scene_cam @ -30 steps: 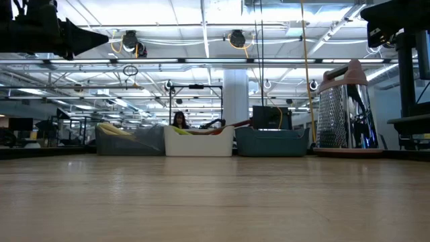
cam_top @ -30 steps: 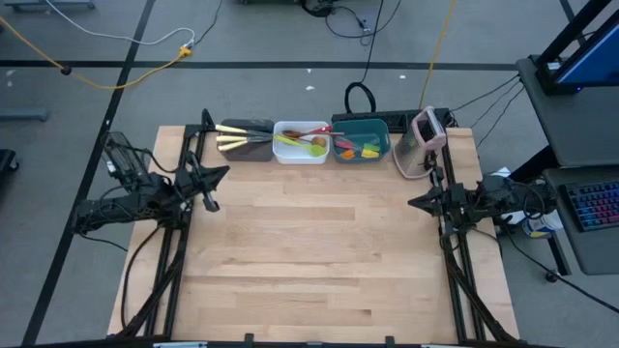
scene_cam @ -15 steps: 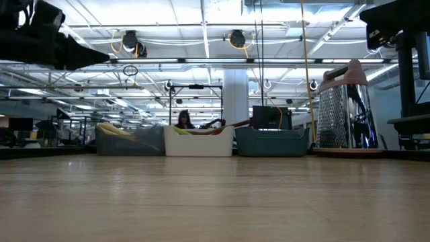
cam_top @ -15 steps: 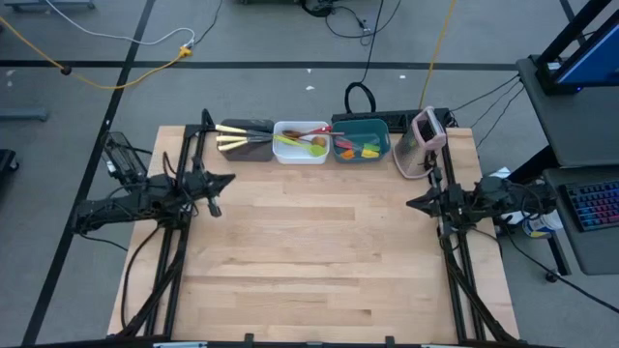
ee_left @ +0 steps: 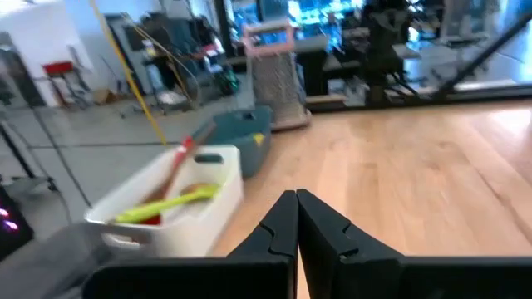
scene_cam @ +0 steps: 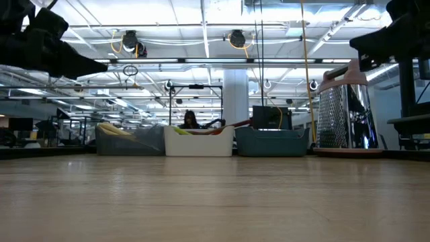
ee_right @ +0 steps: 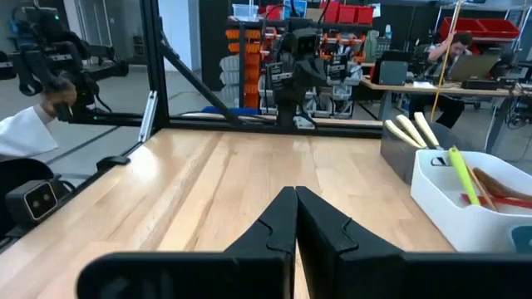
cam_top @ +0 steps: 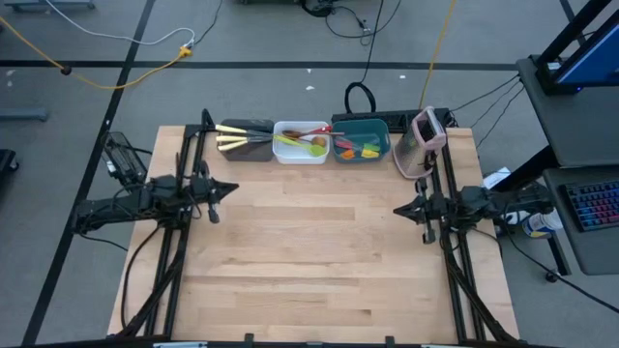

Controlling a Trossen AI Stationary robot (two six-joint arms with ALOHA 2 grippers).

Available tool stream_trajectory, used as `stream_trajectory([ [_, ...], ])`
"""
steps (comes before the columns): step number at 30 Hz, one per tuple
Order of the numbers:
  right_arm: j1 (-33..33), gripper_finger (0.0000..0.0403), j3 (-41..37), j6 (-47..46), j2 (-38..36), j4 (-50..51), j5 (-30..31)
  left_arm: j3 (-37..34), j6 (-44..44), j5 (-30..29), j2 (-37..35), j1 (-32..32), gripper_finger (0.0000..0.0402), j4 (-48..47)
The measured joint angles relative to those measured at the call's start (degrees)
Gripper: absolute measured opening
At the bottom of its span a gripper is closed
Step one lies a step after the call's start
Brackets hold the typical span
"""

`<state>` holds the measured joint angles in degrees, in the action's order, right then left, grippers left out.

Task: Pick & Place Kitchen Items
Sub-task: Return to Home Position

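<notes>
Your left claw is clenched on nothing above the table's left side. Your right claw, clenched and empty too, hangs opposite. Along the far edge, well away, knives lie in the brown tub, spoons in the white tub, and spatulas in the teal tub.

Along the far edge of my light wooden table I see a row: dark brown rectangular tub leftmost holding cream-handled knives, white rectangular tub next holding spoons, teal rectangular tub holding spatulas, pink-and-grey boxy grater rightmost.
</notes>
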<state>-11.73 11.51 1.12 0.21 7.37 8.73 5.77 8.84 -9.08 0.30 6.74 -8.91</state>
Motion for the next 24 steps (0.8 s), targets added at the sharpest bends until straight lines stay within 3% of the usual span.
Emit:
stream_trajectory([
  [14, -0.02, 0.0000, -9.12, -0.49, -0.02, -12.67, -0.07, 0.01, -5.40, 8.19, 0.04, -0.02, 0.0010, -5.04],
  [24, 0.00, 0.0000, -9.42, -0.69, 0.00, -12.55, -0.04, 0.01, -8.19, 11.44, 0.07, -0.02, 0.0003, -7.54],
])
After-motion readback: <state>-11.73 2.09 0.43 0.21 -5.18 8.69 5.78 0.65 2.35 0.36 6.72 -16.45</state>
